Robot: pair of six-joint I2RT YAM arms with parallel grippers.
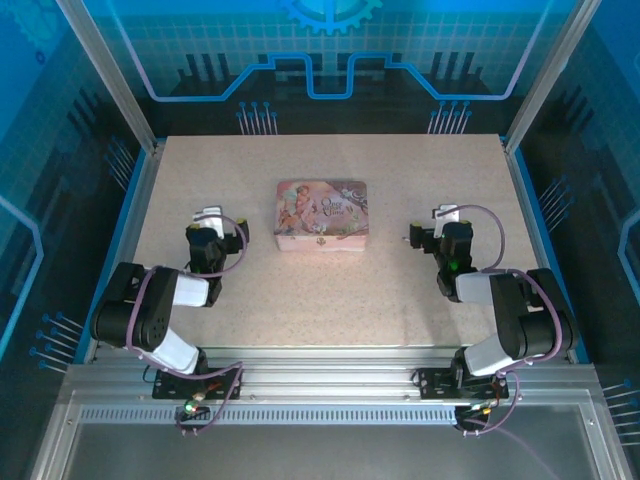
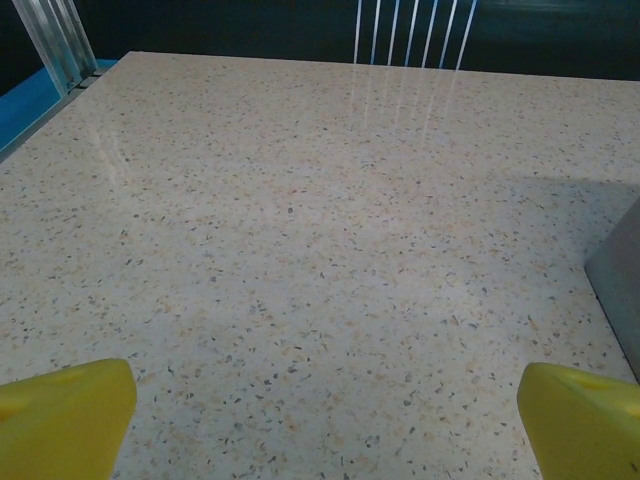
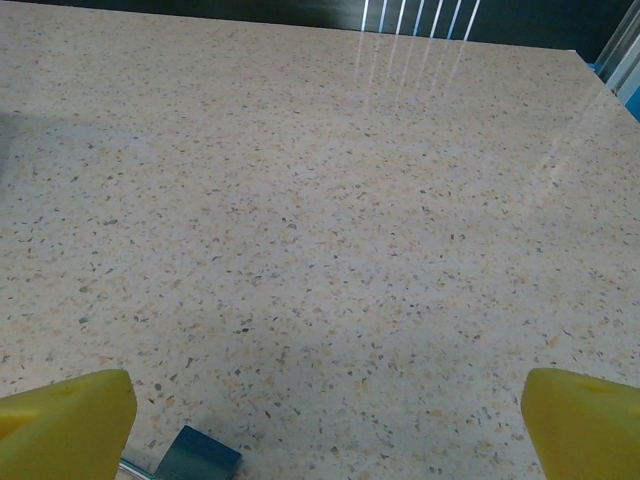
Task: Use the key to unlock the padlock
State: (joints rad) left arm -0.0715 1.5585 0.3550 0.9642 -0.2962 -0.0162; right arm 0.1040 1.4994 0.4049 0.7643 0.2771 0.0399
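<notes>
The pink tin [image 1: 322, 214] lies flat at the table's middle. A tiny metallic padlock [image 1: 320, 241] sits at the centre of its near wall, too small for detail. The key [image 3: 200, 458], a dark flat head on a thin metal shaft, lies on the table by my right gripper's left finger; from above the key [image 1: 412, 238] is a dark speck left of that gripper. My right gripper [image 3: 325, 425] [image 1: 447, 218] is open over bare table. My left gripper [image 2: 325, 425] [image 1: 210, 222] is open too, left of the tin, whose grey side [image 2: 620, 280] edges its wrist view.
The speckled tabletop [image 1: 400, 180] is ringed by aluminium posts and blue panels [image 1: 130, 200]. Both arms' bases are bolted to the rail [image 1: 320, 385] at the near edge. Pale lines are printed on the dark panel beyond the table's far edge.
</notes>
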